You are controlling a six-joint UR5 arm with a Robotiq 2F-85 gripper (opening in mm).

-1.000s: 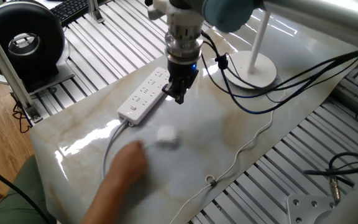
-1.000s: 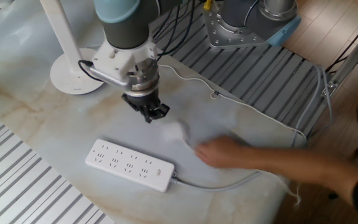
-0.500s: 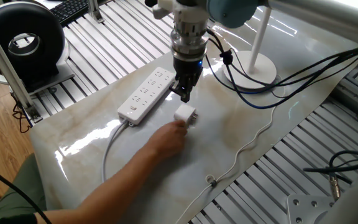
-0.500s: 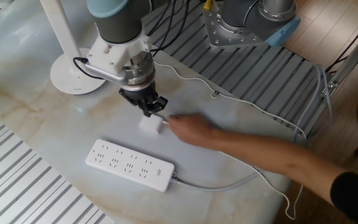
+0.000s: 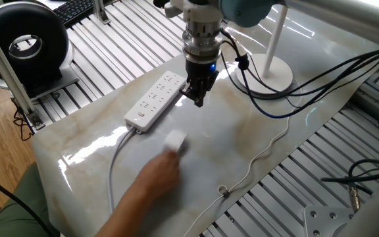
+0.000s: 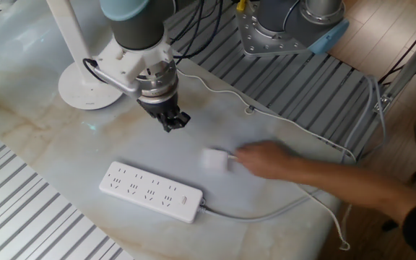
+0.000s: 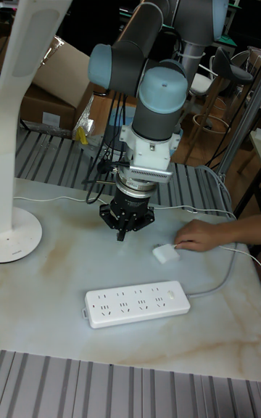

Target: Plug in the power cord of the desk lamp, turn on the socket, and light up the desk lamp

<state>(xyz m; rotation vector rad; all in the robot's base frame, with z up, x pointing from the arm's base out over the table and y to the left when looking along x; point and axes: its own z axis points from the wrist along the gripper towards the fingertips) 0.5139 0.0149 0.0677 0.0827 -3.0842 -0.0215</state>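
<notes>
The socket (image 5: 153,100) (image 6: 150,191) (image 7: 138,302) lies flat on the marble table, its thicker cable trailing off one end. The power cord's white plug block (image 5: 175,140) (image 6: 214,159) (image 7: 165,253) rests on the table with a person's hand (image 6: 266,159) (image 7: 199,233) touching it. Its thin cable (image 5: 255,161) (image 6: 295,126) runs across the table. My gripper (image 5: 198,99) (image 6: 170,124) (image 7: 121,235) hangs just above the table between strip and lamp, fingers together, holding nothing, a short way from the plug. The desk lamp (image 5: 272,71) (image 6: 89,87) (image 7: 14,233) stands upright behind it.
A person's arm (image 5: 143,191) reaches in over the table's front edge. A black ring-shaped device (image 5: 25,43) and a keyboard (image 5: 77,10) sit at the back left. Black robot cables (image 5: 321,76) hang past the lamp. Slatted aluminium (image 6: 42,224) borders the marble.
The hand pushed the plug block up near my gripper half a second ago and has now pulled it back away. My gripper shifted slightly toward the lamp.
</notes>
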